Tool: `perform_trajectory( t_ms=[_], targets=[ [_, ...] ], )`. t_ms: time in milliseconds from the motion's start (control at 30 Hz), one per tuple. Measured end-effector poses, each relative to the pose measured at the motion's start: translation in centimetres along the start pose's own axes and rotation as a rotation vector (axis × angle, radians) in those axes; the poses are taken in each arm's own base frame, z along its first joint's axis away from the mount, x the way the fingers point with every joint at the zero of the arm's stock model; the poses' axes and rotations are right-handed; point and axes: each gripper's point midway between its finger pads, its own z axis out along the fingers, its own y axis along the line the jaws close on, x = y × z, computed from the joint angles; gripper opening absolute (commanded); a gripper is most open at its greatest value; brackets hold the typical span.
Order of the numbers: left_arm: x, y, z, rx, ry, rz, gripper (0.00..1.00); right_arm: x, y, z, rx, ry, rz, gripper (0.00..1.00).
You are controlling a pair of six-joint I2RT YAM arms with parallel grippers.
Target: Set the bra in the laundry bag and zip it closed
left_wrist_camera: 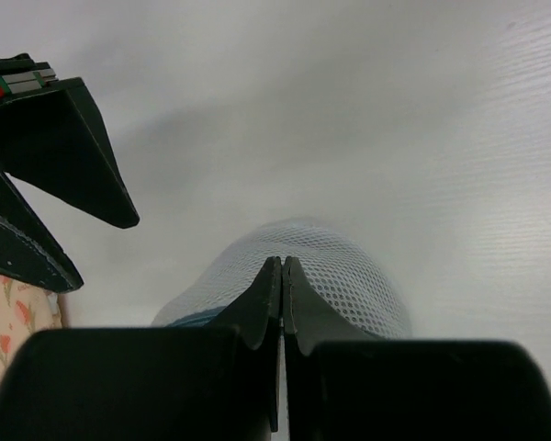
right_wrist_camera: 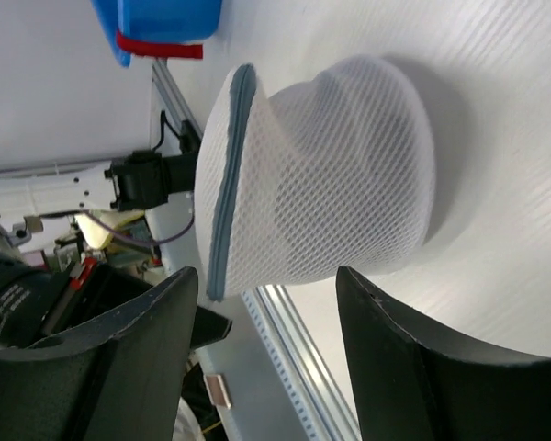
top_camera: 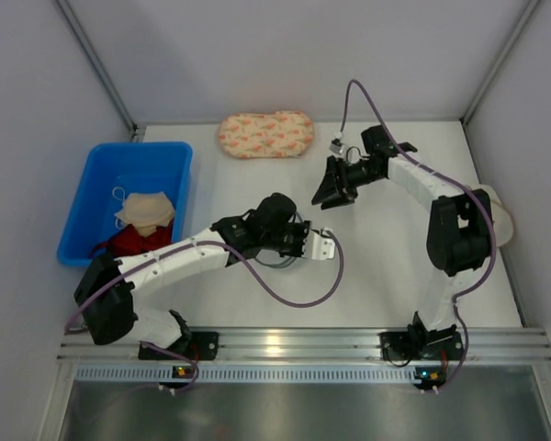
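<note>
The left gripper [left_wrist_camera: 282, 266] has its jaws pressed together, with the tips right at the domed white mesh of the laundry bag [left_wrist_camera: 349, 280]. Whether they pinch the mesh I cannot tell. The right gripper [right_wrist_camera: 266, 276] is spread wide and clear of the bag, which is just ahead of it. A blue bin [top_camera: 119, 156] sits well off to the left gripper's left.

Left claw [top_camera: 292, 249] at laundry bag [top_camera: 277, 261], right claw [top_camera: 335, 190] just beyond
</note>
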Motion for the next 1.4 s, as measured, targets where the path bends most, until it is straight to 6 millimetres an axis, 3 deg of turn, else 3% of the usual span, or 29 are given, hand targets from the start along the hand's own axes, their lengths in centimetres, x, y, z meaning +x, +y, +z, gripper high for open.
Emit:
perform_trajectory(
  t_ms=[167, 267, 367, 400, 467, 667, 967, 1033, 1067, 1100, 1133, 1200, 1400],
  targets=[
    [-0.1, 0.5, 0.5, -0.001, 0.01, -0.001, 0.0, 2.7, 2.3, 1.4, -0.048, 0.063, -0.019, 0.56],
    [-0.2, 0.9, 0.9, 0.001, 0.011, -0.002, 0.0, 4.5, 3.4, 3.2, -0.071, 0.125, -0.027, 0.45],
    [-0.2, 1.0, 1.3, 0.005, 0.015, -0.007, 0.0, 5.4, 4.1, 4.4, -0.092, 0.159, -0.043, 0.26],
    [-0.1, 0.9, 1.4, 0.007, 0.017, -0.008, 0.0, 5.5, 4.2, 4.7, -0.096, 0.166, -0.045, 0.12],
    [-0.1, 0.9, 1.4, 0.009, 0.017, -0.008, 0.0, 5.6, 3.9, 5.0, -0.095, 0.172, -0.038, 0.0],
    [0.1, -0.3, 1.0, 0.044, 0.008, 0.038, 0.0, 5.2, 3.2, 5.2, -0.089, 0.176, -0.01, 0.0],
    [0.4, -5.0, 0.3, 0.159, 0.012, 0.077, 0.0, 1.1, 1.3, 4.5, -0.085, 0.114, 0.009, 0.0],
    [0.5, -5.2, 0.2, 0.163, 0.015, 0.069, 0.0, 0.7, 1.4, 4.4, -0.093, 0.114, 0.01, 0.17],
    [0.5, -5.2, 0.2, 0.161, 0.017, 0.063, 0.0, 0.6, 1.5, 4.5, -0.098, 0.117, 0.014, 0.3],
    [0.6, -5.2, 0.2, 0.161, 0.019, 0.049, 0.0, 0.5, 1.6, 4.5, -0.099, 0.117, 0.013, 0.48],
    [0.6, -5.4, 0.1, 0.166, 0.024, 0.035, 0.0, 0.3, 1.5, 4.5, -0.099, 0.115, 0.011, 0.54],
    [0.6, -5.7, 0.2, 0.179, 0.038, -0.001, 0.0, 0.1, 1.5, 4.4, -0.097, 0.11, -0.005, 0.62],
    [-0.2, -3.8, 1.3, 0.16, 0.045, -0.068, 0.0, -0.3, 0.6, 3.3, -0.087, 0.09, -0.002, 0.64]
  ],
)
